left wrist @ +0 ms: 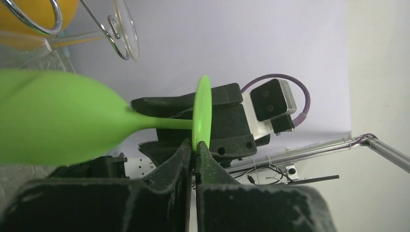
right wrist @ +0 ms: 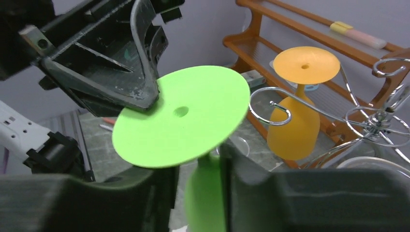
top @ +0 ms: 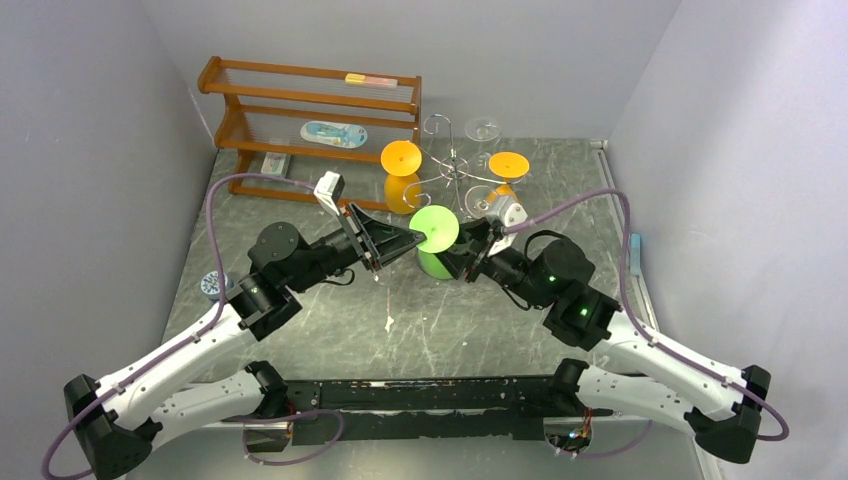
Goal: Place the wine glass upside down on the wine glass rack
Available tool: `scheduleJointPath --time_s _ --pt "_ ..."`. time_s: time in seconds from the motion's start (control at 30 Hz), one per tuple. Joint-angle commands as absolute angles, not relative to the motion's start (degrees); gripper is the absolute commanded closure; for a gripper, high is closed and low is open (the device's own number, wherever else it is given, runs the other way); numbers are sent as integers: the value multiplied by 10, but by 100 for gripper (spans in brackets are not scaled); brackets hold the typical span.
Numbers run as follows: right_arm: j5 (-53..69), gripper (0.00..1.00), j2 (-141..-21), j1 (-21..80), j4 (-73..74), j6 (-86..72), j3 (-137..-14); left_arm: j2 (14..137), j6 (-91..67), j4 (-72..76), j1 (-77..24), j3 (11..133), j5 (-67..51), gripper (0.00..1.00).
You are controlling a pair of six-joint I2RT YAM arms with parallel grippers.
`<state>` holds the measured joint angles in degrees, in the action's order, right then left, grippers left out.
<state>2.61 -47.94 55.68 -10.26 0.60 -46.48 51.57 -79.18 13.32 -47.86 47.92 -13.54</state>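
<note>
wine glass [top: 434, 232]: foot-up, near-vert
L pincer [left wrist: 195, 147]: clamped on foot rim
R pincer [right wrist: 199, 166]: astride stem, grip unclear
wine glass rack [top: 455, 165]: just beyond

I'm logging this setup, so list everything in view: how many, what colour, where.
green glass: one, green, foot up, held mid-table
wire rack: one, chrome, back centre
orange glasses: two, orange, upside down at the rack, either side
clear glasses: two, clear, rack's back right and front right
wooden shelf: one, brown, back left
round item: one, bluish, table's left edge
table: one, grey marbled
left gripper: one, black, pinching the green glass's foot rim
right gripper: one, black, around its stem
</note>
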Motion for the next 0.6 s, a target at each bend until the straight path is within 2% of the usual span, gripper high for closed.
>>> scheduleJointPath --time_s 0.0,0.13,0.57 --pt "25 54 -442 561 -105 -27 -448 522 -792 148 -482 501 -140 95" --pt "21 44 -397 561 -85 -42 -440 534 -805 135 -482 519 -114 95" --pt "33 41 -268 561 -7 -95 -454 584 -856 61 -481 557 -23 95"
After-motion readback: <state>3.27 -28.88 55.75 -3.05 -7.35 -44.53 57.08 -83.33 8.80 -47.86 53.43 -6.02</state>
